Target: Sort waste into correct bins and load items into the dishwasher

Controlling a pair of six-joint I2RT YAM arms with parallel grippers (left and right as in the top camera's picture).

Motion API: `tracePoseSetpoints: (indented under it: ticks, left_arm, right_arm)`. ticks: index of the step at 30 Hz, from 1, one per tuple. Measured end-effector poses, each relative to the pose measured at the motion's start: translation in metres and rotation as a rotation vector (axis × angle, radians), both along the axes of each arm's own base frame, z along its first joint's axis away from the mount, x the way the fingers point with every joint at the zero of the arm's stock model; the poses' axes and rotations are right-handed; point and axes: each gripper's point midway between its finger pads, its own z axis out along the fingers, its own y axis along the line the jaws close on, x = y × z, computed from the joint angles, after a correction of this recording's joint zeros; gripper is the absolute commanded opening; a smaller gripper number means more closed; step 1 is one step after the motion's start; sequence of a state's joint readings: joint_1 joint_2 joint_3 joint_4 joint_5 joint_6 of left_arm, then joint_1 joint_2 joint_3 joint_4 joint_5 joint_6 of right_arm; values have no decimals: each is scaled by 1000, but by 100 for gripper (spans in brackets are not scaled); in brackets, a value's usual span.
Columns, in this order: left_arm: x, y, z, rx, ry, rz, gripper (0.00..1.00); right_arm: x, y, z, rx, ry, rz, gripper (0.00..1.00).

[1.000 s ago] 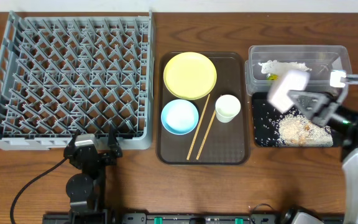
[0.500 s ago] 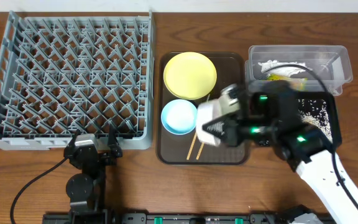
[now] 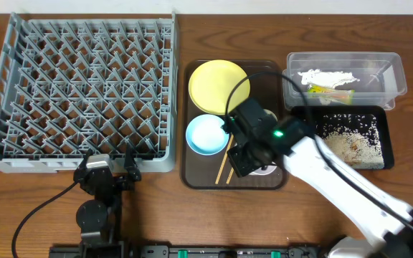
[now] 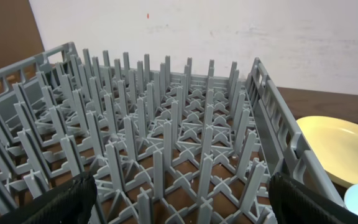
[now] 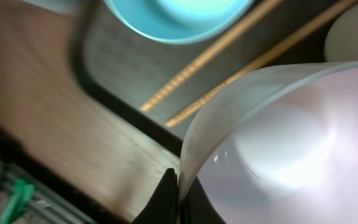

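Observation:
My right gripper [image 5: 178,186] is shut on the rim of the white bowl [image 5: 278,143] and holds it over the front of the brown serving tray [image 3: 192,172], its arm [image 3: 244,159] covering the cup's spot. The light blue bowl [image 3: 205,135] and two chopsticks [image 3: 224,168] lie just beside it, and both show in the right wrist view, the bowl [image 5: 179,15] and the chopsticks [image 5: 229,46]. The yellow plate [image 3: 217,82] sits at the tray's back. A cream edge [image 5: 353,37] may be the cup. My left gripper [image 4: 182,202] is open and empty at the front of the grey dish rack [image 3: 84,93].
The clear tub [image 3: 396,72] at the back right holds crumpled white paper [image 3: 328,75] and the green-and-orange wrapper [image 3: 328,89]. The black tray [image 3: 387,140] in front of it holds rice scraps [image 3: 350,147]. The rack [image 4: 179,124] has no dishes in it.
My right arm has swung left from above the black tray to the front of the brown tray, carrying the white bowl. The left arm has not moved.

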State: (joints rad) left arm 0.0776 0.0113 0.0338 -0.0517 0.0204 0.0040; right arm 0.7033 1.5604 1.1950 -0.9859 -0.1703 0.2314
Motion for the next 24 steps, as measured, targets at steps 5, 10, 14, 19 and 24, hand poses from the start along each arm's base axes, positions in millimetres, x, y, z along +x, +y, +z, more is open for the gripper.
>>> tracePoseSetpoints:
  ticks: [5, 10, 14, 19, 24]
  left_arm:
    - [0, 0, 0, 0, 0, 0, 89]
    - [0, 0, 0, 0, 0, 0, 89]
    - [0, 0, 0, 0, 0, 0, 89]
    - [0, 0, 0, 0, 0, 0, 89]
    - [0, 0, 0, 0, 0, 0, 89]
  right_arm:
    - [-2, -3, -37, -99, 77, 7, 2]
    - [-4, -7, -60, -153, 129, 7, 16]
    - [-6, -6, -63, -153, 147, 12, 27]
    - [1, 5, -36, -100, 130, 16, 64]
    - [54, 2, 50, 56, -106, -98, 66]
